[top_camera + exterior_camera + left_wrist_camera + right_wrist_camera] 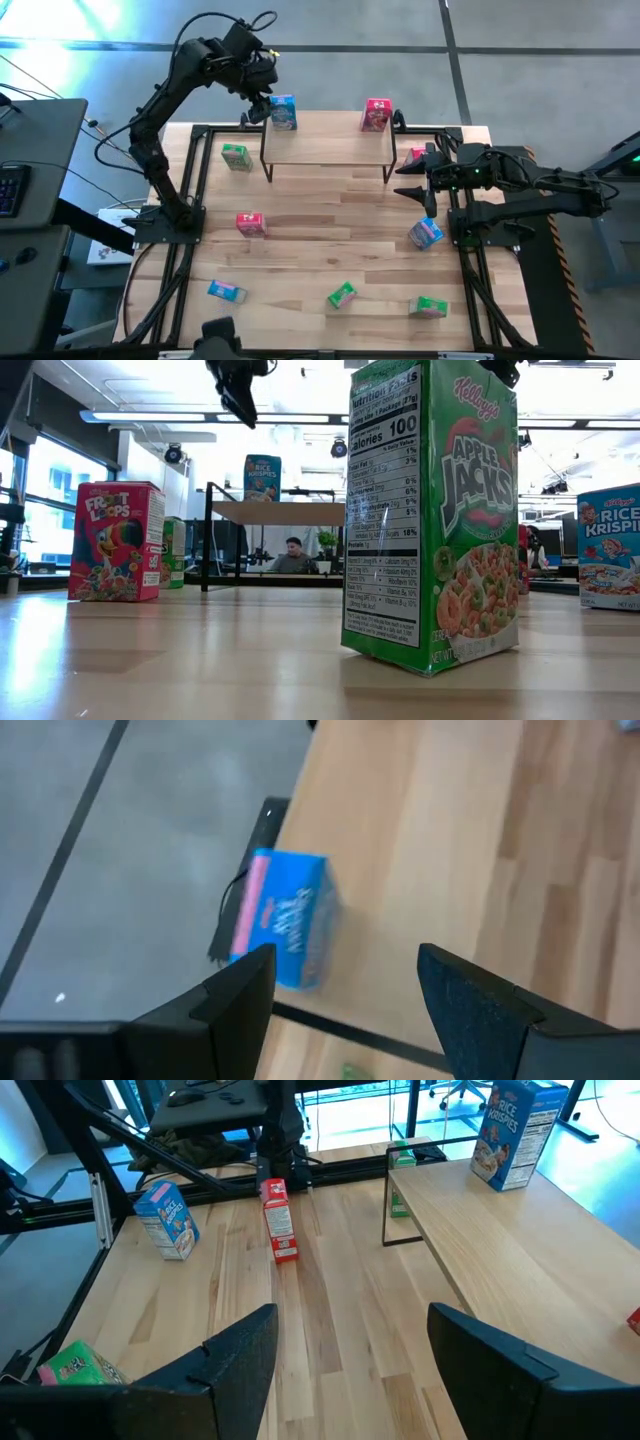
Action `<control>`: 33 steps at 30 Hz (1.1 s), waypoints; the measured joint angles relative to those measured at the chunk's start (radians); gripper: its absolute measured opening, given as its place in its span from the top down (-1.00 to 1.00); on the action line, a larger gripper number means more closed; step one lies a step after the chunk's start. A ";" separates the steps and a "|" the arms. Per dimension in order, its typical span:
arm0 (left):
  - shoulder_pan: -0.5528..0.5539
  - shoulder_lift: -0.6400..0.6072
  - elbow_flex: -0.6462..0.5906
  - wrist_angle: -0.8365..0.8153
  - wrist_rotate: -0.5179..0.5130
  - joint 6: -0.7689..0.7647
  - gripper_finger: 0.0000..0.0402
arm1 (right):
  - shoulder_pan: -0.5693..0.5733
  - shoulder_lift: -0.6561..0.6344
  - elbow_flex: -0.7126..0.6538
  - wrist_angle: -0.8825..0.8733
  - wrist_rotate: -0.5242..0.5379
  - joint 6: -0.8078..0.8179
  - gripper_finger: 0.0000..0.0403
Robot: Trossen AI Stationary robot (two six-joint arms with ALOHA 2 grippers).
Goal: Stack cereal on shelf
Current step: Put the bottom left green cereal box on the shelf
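The shelf stands at the table's far middle, with a blue cereal box upright at its far left corner and a pink-red box at its far right. My left gripper hovers open just above and left of the blue box, touching nothing; the low view shows it well above that box. My right gripper waits open beside the shelf's right end. The other boxes rest on the tabletop.
On the table lie a green box, a pink-red one, a blue one, two green ones, a blue one, and a pink-red one behind the right gripper. A person sits beyond the table.
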 joint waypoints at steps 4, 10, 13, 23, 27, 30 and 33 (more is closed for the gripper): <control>-0.066 -0.036 0.000 0.001 0.008 -0.048 -0.17 | 0.000 0.000 0.000 0.000 0.000 0.000 -0.24; -0.181 -0.077 0.000 0.006 0.064 -0.151 -0.17 | 0.000 0.000 0.000 0.000 0.000 0.000 -0.24; -0.238 -0.094 0.000 0.009 0.075 -0.191 -0.17 | 0.000 0.000 0.000 0.000 0.000 0.000 -0.24; -0.414 -0.139 0.000 0.010 0.079 -0.297 -0.17 | 0.000 0.000 0.000 0.000 0.000 0.000 -0.24; -0.479 -0.143 0.000 0.034 0.079 -0.325 -0.17 | 0.000 0.000 0.000 0.000 0.000 0.000 -0.24; -0.517 -0.143 -0.001 0.040 0.079 -0.346 -0.17 | 0.000 0.000 0.000 0.000 0.000 0.000 -0.24; -0.554 -0.143 -0.001 0.053 0.075 -0.383 -0.17 | 0.000 0.000 0.000 0.000 0.000 0.000 -0.24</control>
